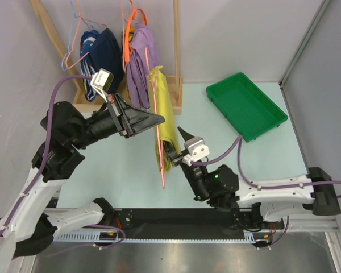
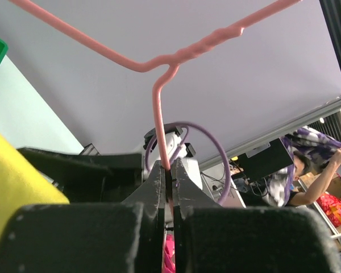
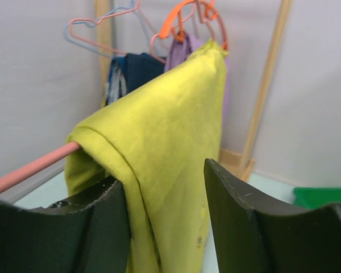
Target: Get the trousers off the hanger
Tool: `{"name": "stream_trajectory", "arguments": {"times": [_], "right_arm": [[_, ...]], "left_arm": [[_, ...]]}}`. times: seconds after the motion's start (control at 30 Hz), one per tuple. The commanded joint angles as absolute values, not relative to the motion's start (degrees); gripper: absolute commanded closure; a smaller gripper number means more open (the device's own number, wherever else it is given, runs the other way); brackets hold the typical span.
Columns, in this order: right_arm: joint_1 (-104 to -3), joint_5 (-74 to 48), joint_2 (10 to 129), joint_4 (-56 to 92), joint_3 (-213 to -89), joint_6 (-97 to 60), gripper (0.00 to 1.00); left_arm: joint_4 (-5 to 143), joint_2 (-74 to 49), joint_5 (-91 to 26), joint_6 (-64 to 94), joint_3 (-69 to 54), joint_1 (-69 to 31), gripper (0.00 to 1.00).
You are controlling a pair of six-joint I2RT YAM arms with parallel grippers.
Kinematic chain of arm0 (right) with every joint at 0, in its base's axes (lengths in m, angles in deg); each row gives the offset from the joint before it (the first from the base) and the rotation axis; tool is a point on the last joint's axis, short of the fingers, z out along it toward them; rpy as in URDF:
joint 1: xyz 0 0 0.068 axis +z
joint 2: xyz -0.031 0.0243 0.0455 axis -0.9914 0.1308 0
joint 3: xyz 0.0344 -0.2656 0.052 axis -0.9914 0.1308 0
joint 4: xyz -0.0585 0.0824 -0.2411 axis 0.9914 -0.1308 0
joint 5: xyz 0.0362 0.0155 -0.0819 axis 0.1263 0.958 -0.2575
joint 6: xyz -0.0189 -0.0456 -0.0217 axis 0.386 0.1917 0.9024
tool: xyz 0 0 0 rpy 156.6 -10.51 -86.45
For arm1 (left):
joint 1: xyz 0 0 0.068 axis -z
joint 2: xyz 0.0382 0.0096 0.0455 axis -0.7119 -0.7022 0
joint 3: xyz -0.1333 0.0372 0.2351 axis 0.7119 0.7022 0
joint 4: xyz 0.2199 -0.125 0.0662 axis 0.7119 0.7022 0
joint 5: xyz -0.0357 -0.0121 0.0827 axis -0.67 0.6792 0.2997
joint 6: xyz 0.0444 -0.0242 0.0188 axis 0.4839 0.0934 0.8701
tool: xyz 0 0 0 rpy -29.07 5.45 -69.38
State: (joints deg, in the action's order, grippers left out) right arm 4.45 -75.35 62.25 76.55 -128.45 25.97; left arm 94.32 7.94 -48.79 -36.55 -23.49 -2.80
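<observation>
Your left tool is clamped on the thin pale-pink wire hanger above the pale-green worktop. The soft, light mustard-yellow cloth trousers drape its bar; your right tool straddles them, jaws apart. Pinch the fold below the bar

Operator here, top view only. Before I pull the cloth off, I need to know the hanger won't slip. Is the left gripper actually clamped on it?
Observer: Yes. The left wrist view shows the left gripper shut on the pink wire stem of the hanger, with no gap visible at the wire.
Operator: Good. Does the right gripper have the trousers?
Observer: Not yet. The right wrist view shows the right gripper open, with the trousers hanging down between its fingers.
</observation>
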Motion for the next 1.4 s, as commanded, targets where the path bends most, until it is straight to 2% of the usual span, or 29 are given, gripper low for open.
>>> {"name": "stream_trajectory", "arguments": {"times": [0.0,0.2,0.4,0.57,0.7,0.8,0.83,1.07,1.17,1.23,1.3,1.37], "right_arm": [[1.3,-68.0,55.2,54.5,-130.2,8.8,0.42],[-0.1,-65.7,52.2,46.5,-131.2,4.8,0.40],[-1.4,-67.7,54.8,51.6,-131.0,6.9,0.40],[-1.1,-71.4,62.4,67.1,-131.9,13.6,0.42],[-0.3,-75.1,68.3,85.3,-133.1,22.1,0.43],[-0.3,-76.7,71.0,94.3,-133.8,27.6,0.47],[-0.2,-76.9,70.9,94.9,-133.8,28.2,0.51],[-1.5,-73.6,64.3,83.1,-131.6,19.4,0.62],[-1.5,-72.4,61.9,79.8,-131.1,17.6,0.75],[-1.5,-72.3,61.2,77.3,-132.0,17.0,0.91],[-1.2,-72.8,60.9,74.5,-133.3,16.7,1.00],[-0.8,-73.1,60.8,73.2,-134.8,16.5,1.00]], "left_arm": [[84.1,9.9,-50.2,-33.6,-27.9,-2.8,1.00],[83.8,9.7,-50.5,-33.9,-27.4,-2.8,1.00],[83.5,9.9,-50.4,-34.4,-27.4,-2.8,1.00],[83.3,10.0,-50.2,-35.0,-27.2,-2.8,1.00],[83.2,10.3,-50.1,-35.1,-27.0,-2.8,1.00],[83.4,10.6,-50.2,-35.0,-26.6,-2.8,1.00],[83.5,10.9,-50.2,-34.9,-26.6,-2.8,1.00],[84.3,12.1,-49.6,-33.8,-24.2,-2.8,1.00],[85.7,12.8,-47.4,-32.3,-23.4,-2.8,1.00],[86.7,13.0,-45.9,-31.5,-23.0,-2.8,1.00],[88.6,12.6,-44.7,-29.9,-23.2,-2.8,1.00],[88.8,12.2,-44.7,-29.7,-22.6,-2.8,1.00]]}}
